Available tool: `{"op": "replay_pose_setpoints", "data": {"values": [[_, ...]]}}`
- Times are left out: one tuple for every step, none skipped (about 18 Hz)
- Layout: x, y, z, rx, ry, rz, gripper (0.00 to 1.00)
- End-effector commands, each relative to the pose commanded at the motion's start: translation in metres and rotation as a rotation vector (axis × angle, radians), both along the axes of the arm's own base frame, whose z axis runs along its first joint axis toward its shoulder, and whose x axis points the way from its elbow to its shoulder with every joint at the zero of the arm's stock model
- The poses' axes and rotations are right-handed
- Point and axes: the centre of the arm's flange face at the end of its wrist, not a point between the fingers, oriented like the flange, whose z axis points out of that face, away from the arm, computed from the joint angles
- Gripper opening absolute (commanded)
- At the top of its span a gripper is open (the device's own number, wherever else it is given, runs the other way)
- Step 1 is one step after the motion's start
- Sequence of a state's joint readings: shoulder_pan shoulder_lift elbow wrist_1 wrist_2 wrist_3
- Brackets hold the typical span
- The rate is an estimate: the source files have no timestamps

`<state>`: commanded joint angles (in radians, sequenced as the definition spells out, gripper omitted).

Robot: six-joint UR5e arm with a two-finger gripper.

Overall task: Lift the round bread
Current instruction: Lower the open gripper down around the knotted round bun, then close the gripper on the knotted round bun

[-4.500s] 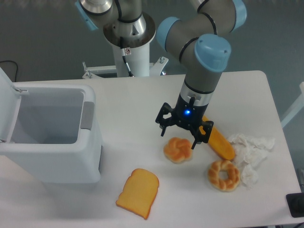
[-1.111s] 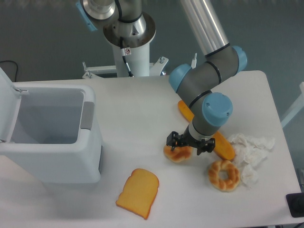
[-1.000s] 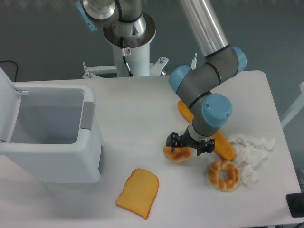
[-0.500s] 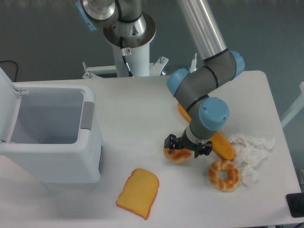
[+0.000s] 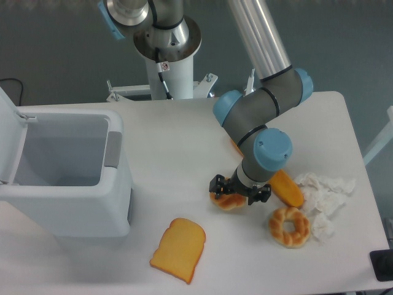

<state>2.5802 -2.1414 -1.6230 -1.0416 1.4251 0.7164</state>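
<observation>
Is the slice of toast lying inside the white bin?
No, the toast slice lies on the table, in front of the white bin.

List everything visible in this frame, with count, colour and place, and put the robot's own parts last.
round bread: one, golden-orange, mid-table, between the pincer's fingers.
ring-shaped bread: one, pale golden with a centre hole, right of the round bread, nearer the front edge.
baguette: one, orange, behind the ring, partly hidden by the arm.
toast slice: one, yellow-orange, front centre.
crumpled paper: one heap, white, right side.
bin: one, white, lid open, left side.
table: one, white.
arm: one, grey with blue caps, reaching down from the top.
pincer: one, black, down over the round bread, fingers on either side.
</observation>
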Motion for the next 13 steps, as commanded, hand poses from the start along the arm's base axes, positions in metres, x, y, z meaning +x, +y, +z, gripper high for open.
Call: {"op": "replay_pose_setpoints", "data": {"values": [[0.0000, 0.0000, 0.0000, 0.000, 0.000, -0.001, 1.00], [-0.0001, -0.0001, 0.0000, -0.001, 0.001, -0.002, 1.00], [0.0000, 0.0000, 0.0000, 0.000, 0.000, -0.003, 1.00], [0.0000, 0.0000, 0.0000, 0.000, 0.000, -0.003, 1.00], [-0.0001, -0.0001, -0.0010, -0.002, 0.000, -0.003, 1.00], [0.0004, -0.0003, -0.0006, 0.000, -0.001, -0.005, 1.00], [0.0003, -0.0004, -0.0016, -0.002, -0.001, -0.005, 1.00], [0.0008, -0.0007, -0.0022, -0.003, -0.003, -0.006, 1.00], [0.0008, -0.0007, -0.0022, -0.003, -0.003, -0.006, 1.00], [0.0008, -0.0007, -0.0022, -0.003, -0.003, -0.006, 0.97], [0.0008, -0.0007, -0.0022, -0.003, -0.003, -0.008, 0.94], [0.0008, -0.0007, -0.0022, -0.003, -0.003, -0.008, 0.90], [0.0009, -0.0007, -0.0024, -0.003, -0.004, -0.009, 0.87]]}}
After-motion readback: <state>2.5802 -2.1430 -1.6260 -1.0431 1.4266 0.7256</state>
